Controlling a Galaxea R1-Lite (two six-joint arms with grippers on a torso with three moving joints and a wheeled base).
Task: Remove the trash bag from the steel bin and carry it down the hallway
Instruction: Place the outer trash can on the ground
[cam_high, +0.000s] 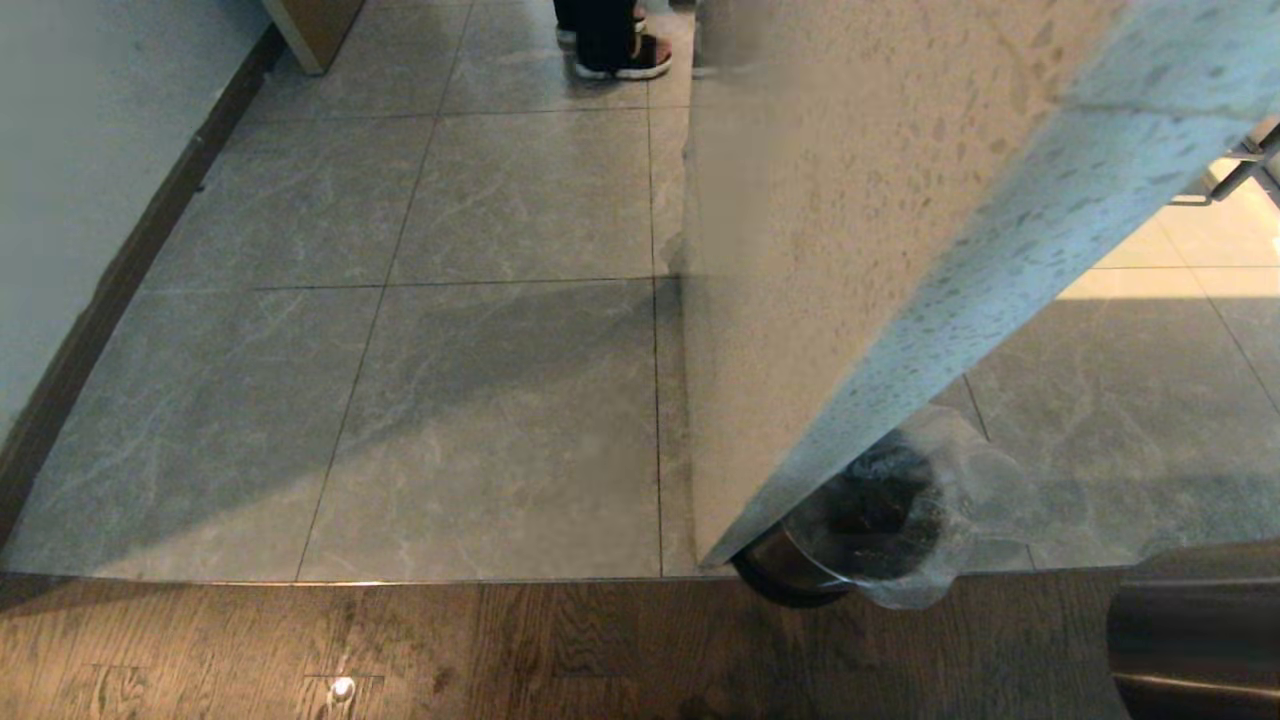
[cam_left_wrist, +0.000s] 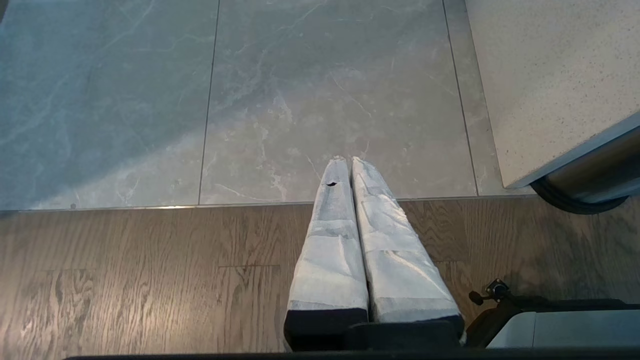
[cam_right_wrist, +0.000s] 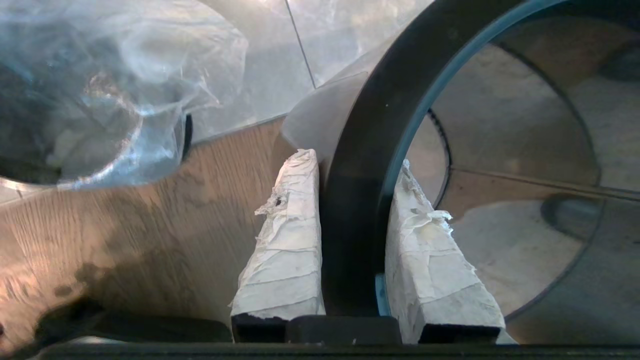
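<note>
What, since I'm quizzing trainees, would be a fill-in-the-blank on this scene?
1. The right gripper is shut on the bin's black ____.
2. The left gripper is ____.
3. The bag is of clear ____.
Missing: ring; shut; plastic.

Hallway (cam_high: 500, 350) tiles lie ahead, with the wood floor (cam_high: 500, 650) nearest. A stone slab (cam_high: 850, 250) stands right of centre, and the trash bag (cam_high: 900, 510) sits partly under its near corner. The steel bin (cam_high: 1190, 630) is to the right of the bag and nearer. The right hand (cam_right_wrist: 355, 160) straddles its ring, one finger inside and one outside.
</note>
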